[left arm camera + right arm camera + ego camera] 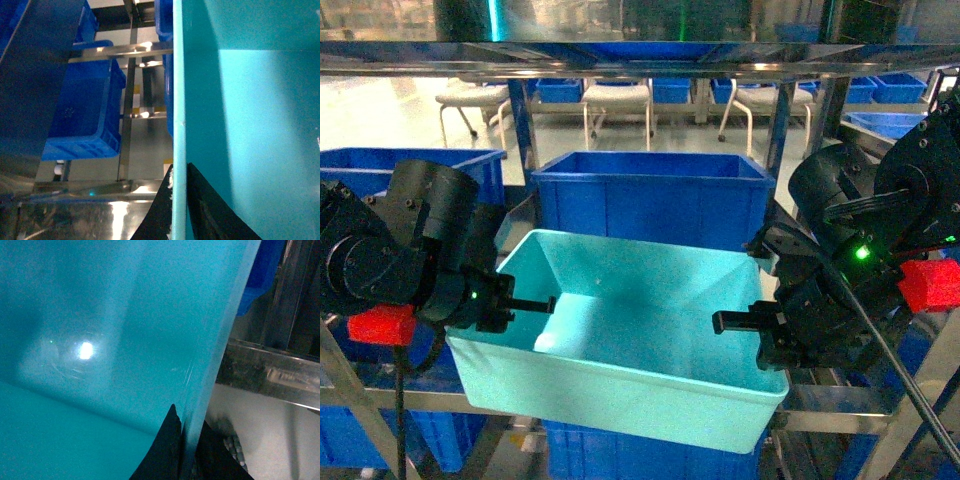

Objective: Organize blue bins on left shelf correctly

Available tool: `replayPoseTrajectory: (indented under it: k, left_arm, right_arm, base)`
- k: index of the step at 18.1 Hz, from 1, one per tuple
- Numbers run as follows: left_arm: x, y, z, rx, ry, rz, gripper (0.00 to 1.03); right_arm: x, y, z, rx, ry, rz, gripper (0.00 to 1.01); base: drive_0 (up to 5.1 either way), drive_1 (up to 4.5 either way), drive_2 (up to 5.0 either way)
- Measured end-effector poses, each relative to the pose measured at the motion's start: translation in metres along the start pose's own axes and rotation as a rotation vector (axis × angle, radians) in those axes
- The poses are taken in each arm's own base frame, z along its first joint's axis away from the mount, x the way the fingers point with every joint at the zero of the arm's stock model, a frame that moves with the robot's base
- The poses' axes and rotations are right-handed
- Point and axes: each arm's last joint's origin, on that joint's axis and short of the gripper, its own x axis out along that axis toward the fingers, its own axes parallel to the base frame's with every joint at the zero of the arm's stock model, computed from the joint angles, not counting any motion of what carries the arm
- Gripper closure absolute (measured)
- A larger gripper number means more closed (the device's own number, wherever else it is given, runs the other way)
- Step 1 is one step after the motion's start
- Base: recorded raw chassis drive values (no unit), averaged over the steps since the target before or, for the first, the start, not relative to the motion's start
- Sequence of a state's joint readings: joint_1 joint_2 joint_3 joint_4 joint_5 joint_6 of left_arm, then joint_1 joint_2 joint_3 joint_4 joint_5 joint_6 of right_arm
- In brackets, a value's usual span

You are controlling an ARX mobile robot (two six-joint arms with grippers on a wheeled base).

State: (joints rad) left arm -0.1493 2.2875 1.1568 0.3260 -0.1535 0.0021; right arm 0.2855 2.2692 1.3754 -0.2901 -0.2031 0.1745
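- On the far left, a dark royal-blue ribbed plastic bin sits on the shiny steel rack of bars and rails. No load shows over its rim, though its floor is hidden.
- The left gripper pinches the left wall of the light turquoise plastic tub with smooth sloping walls. The left wrist view shows one black finger on each side of that wall, so the claw is pressed onto it.
- The turquoise tub hangs between the two arms, in front of the rack and near its lower rail. It is tilted, with the left end higher than the right. It has nothing in it; its floor is bare and shiny.
- Behind the tub stands another dark blue ribbed plastic bin. What it holds cannot be seen.
- The right gripper pinches the right wall of the tub. The right wrist view shows its black fingers on both sides of the thin wall.
- What could go wrong: each claw holds only a thin, smooth wall, so the tub could slip out if one arm pulls harder than the other.
- The tub could also bump the dark bin behind it or catch on a steel rail if it goes in crooked.
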Motion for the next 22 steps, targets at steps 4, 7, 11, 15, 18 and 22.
replayPoseTrajectory:
  k: [4, 7, 11, 15, 18, 22]
  left_arm:
    - [0.004, 0.001, 0.015, -0.006, -0.042, 0.008, 0.98]
    - [0.010, 0.005, 0.015, -0.021, -0.028, 0.017, 0.98]
    - [0.015, 0.008, 0.013, -0.019, -0.018, 0.032, 0.87]
    - [0.015, 0.007, 0.013, -0.002, -0.023, 0.031, 0.59]
    - [0.015, 0.004, 0.013, 0.014, -0.024, 0.017, 0.28]
    - [-0.010, 0.003, 0.006, -0.038, -0.237, 0.059, 0.05]
  right_arm:
    - [0.005, -0.004, 0.021, -0.019, -0.052, 0.005, 0.98]
    - [0.007, -0.002, 0.030, -0.039, -0.060, 0.013, 0.98]
    - [0.015, -0.001, 0.034, -0.072, -0.056, 0.038, 0.95]
    - [0.015, 0.005, 0.036, -0.149, -0.058, 0.077, 0.69]
    - [0.015, 0.008, 0.036, -0.173, -0.063, 0.091, 0.36]
    - [0.002, 0.006, 0.030, -0.187, -0.237, 0.044, 0.02]
  base:
    - [0.0, 0.00, 0.0]
    - [0.0, 0.00, 0.0]
    - [0.0, 0.00, 0.0]
    - [0.0, 0.00, 0.0]
    - [0.0, 0.00, 0.0]
    - [0.0, 0.00, 0.0]
